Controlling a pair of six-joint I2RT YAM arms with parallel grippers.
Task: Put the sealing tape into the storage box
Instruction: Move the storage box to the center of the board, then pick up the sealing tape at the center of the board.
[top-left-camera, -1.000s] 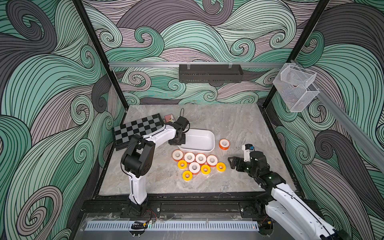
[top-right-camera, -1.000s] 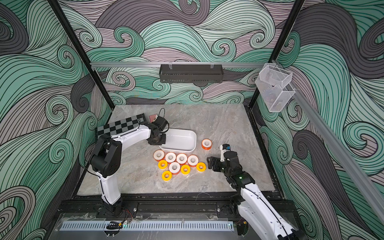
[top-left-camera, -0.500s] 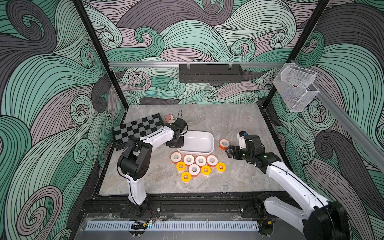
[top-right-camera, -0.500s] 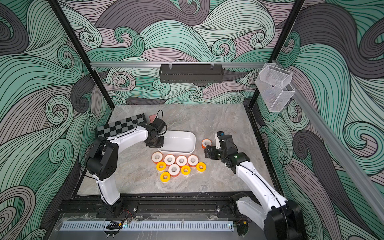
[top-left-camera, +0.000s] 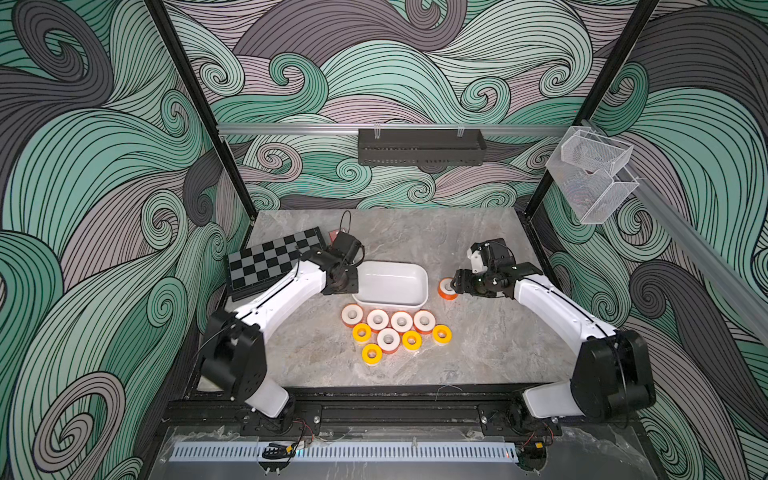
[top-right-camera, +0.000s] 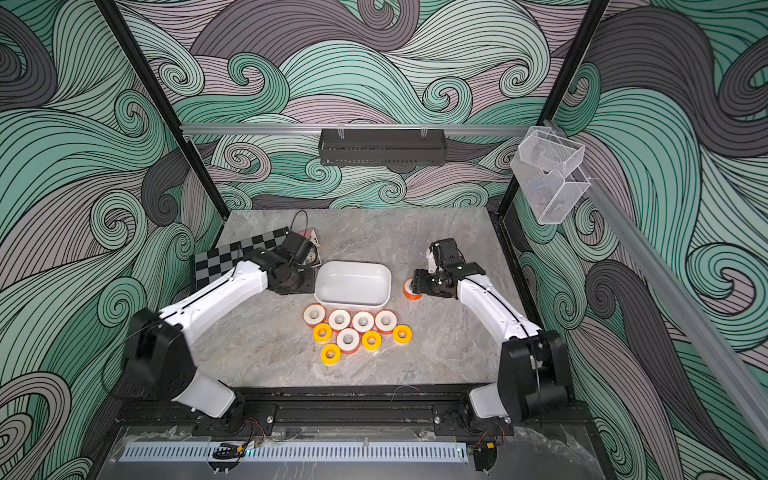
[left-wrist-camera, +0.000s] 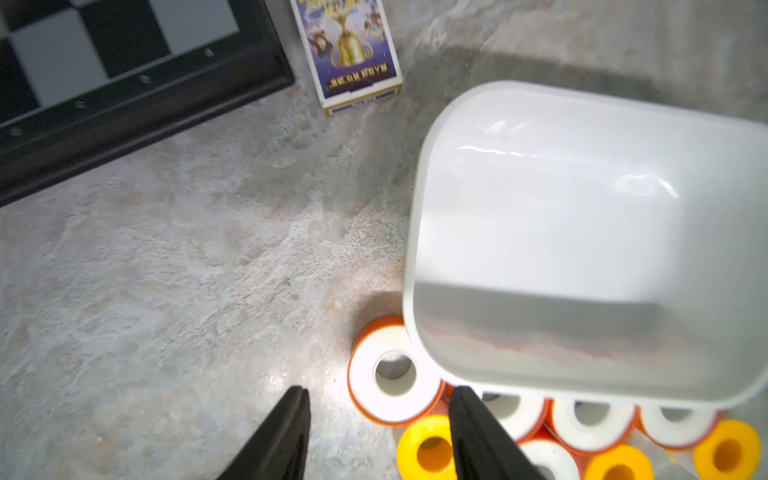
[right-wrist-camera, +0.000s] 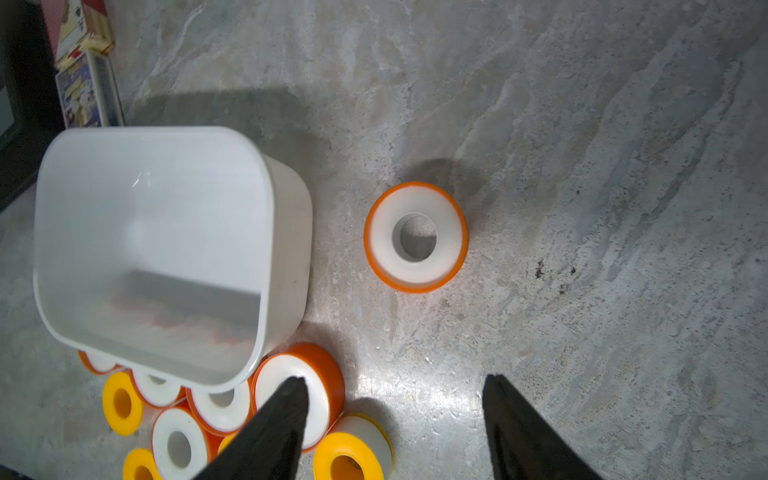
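The sealing tape, I judge, is light and stiff. Each roll is a hard small spool with smooth sides, so it will not crush, but it can slip from my fingers (right-wrist-camera: 274, 428) or roll away if it tips on its edge.

1 white-faced roll (right-wrist-camera: 415, 237) with an orange side lies flat and alone on the desk (top-left-camera: 490, 353), between the storage box (top-left-camera: 390, 286) and the right edge of the desk. It has free space all around. I would take it across the orange outside, 1 finger on each side and low on the wall. The centre hole is another possibility, with 1 finger inside. My right pincer (right-wrist-camera: 395, 378) hangs close to this roll on the side of the right edge and is not yet around it. Its jaws stand wider than the roll and hold nothing.

The other 9 rolls (top-left-camera: 390, 332), 5 white-faced and 4 smaller yellow, lie flat in a tight group against the front wall of the box. They touch each other, so my fingers have little room there, and the outer rolls should be easier.

The box is empty and stands near the middle of the desk. It looks light too, and a push may slide it. My left pincer (left-wrist-camera: 378, 390) is just beside the left end of the box, about half open and holding nothing. Whether it touches the box I cannot tell.

Further out, along the left edge of the desk, lies a chessboard (top-left-camera: 274, 262), with card boxes (left-wrist-camera: 349, 50) beside it.
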